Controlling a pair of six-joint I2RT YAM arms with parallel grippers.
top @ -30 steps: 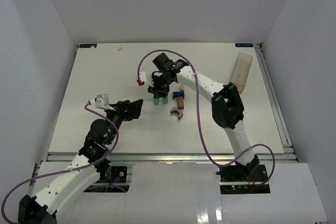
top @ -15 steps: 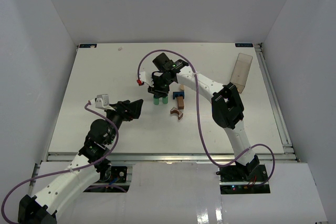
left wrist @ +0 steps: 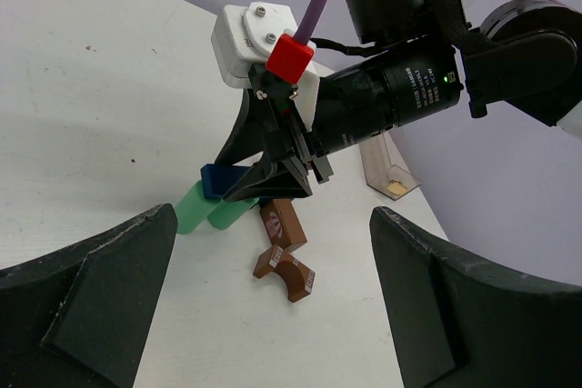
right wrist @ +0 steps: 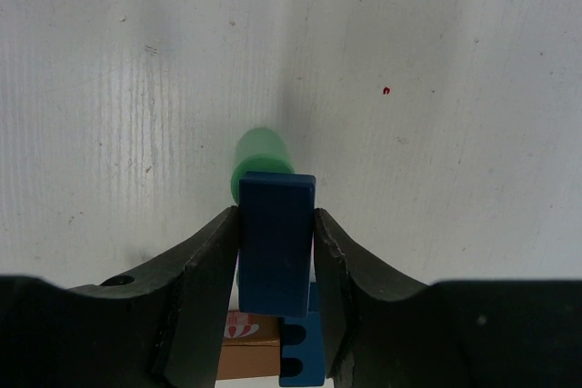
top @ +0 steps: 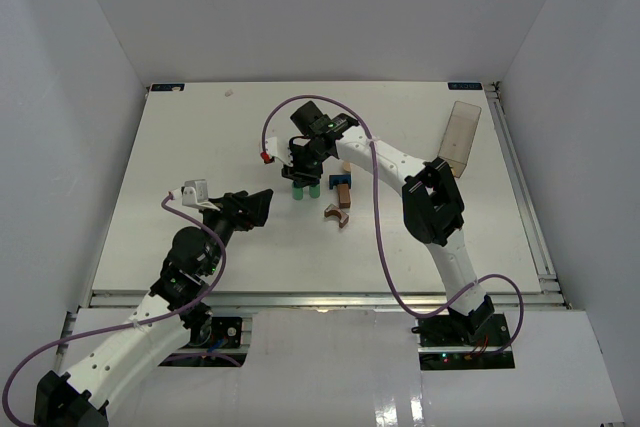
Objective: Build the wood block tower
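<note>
While right tool (right wrist: 275,223) grips the blue block (right wrist: 275,256), level it across both green cylinders (left wrist: 214,211) before release; left tool (top: 258,204) open.

Clear plastic box (top: 461,137) at far-R edge of white table (top: 180,177).

I see the white table (top: 190,147) carrying two green cylinders (top: 306,193) upright side by side near its middle, a brown arch (top: 337,215) just right of them, a brown brick (top: 344,193) and a tan piece (top: 346,166) beyond the arch, and a clear box (top: 462,137) by the right edge.
</note>
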